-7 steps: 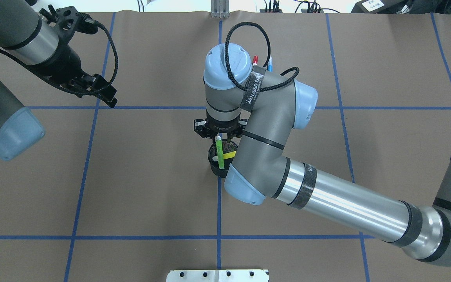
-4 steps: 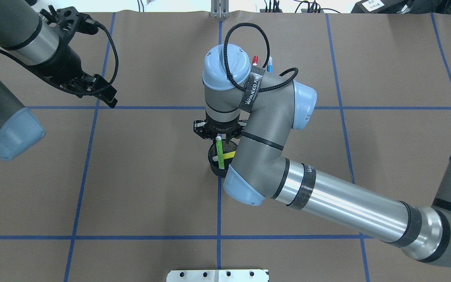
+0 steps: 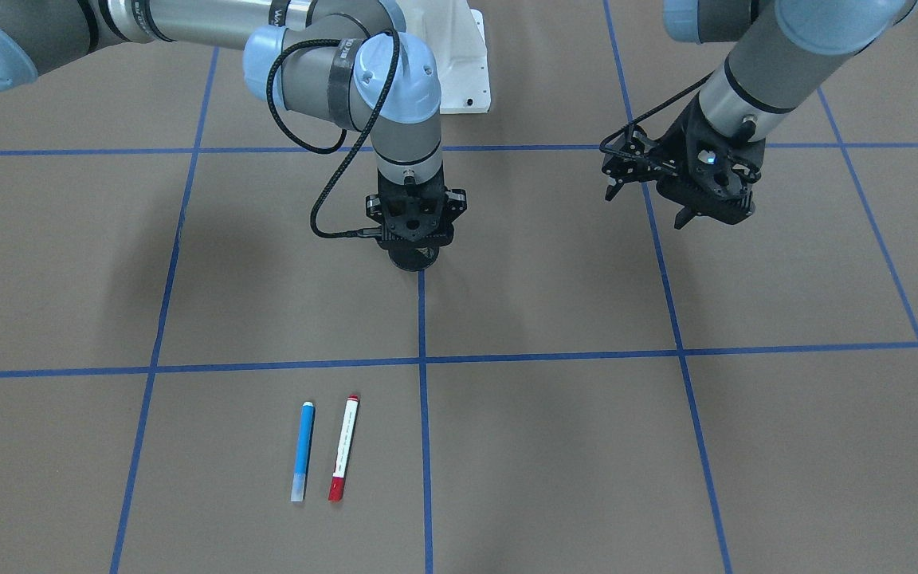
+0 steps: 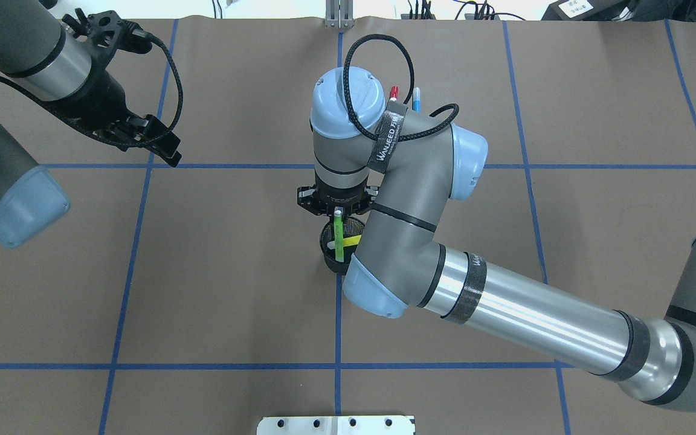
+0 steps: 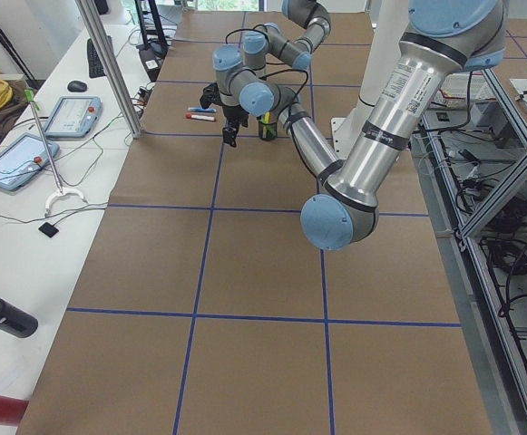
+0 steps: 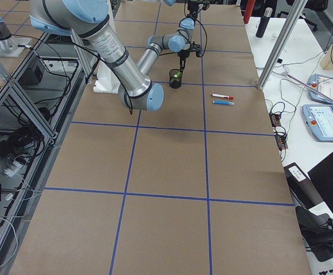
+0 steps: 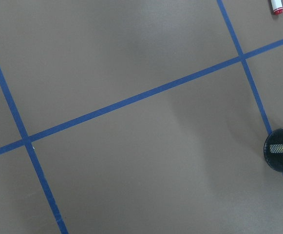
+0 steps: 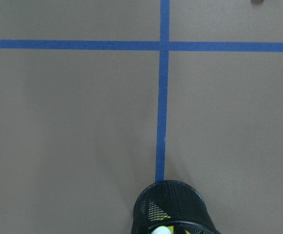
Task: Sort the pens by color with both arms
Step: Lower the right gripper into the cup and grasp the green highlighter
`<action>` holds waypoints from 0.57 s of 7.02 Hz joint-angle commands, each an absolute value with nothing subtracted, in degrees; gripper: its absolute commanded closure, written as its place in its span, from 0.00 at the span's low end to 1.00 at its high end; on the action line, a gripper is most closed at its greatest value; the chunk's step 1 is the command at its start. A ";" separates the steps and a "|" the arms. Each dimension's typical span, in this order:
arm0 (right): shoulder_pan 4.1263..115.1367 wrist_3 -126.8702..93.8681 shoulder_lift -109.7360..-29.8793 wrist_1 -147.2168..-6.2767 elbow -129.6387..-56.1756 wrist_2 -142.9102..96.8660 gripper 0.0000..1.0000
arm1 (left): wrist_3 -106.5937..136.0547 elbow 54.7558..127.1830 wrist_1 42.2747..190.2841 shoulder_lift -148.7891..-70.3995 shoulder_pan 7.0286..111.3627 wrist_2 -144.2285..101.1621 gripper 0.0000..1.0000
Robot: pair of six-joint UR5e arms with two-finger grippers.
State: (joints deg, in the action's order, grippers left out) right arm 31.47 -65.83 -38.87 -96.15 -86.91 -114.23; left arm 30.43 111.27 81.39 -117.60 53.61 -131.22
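Note:
A black mesh cup [image 4: 328,254] stands at the table's centre and holds the light green pen [image 4: 338,235] and the yellow pen [image 4: 353,241]. My right gripper [image 3: 413,251] hangs straight down over the cup, at the green pen's pale top. Its fingers are hidden, so I cannot tell whether it grips the pen. The blue pen [image 3: 303,451] and the red-ended white pen [image 3: 344,447] lie side by side on the mat beyond the cup. My left gripper [image 3: 650,206] hovers open and empty over the far left square, well away from the cup.
Brown mat with a blue tape grid [image 3: 421,359] covers the table. A white bolted base plate [image 4: 336,425] sits at the near edge. In the side views, tablets [image 5: 73,115] and cables lie on a white bench past the table's far edge.
The right arm has shifted slightly left over the cup, and the green pen stands a little more upright. The left arm has not moved.

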 commanded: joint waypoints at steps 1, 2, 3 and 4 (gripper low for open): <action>31.55 -65.83 -38.85 -97.46 -88.49 -114.61 0.80 | 30.59 111.27 81.39 -117.60 53.53 -131.22 0.00; 31.90 -65.83 -38.93 -100.95 -92.60 -114.70 0.84 | 30.59 111.36 81.39 -117.60 53.53 -131.22 0.01; 32.95 -65.92 -38.94 -104.64 -97.25 -114.61 0.89 | 30.67 111.36 81.39 -117.68 53.53 -131.22 0.01; 34.70 -66.00 -38.85 -105.63 -100.60 -114.44 0.91 | 30.67 111.36 81.39 -117.69 53.53 -131.31 0.01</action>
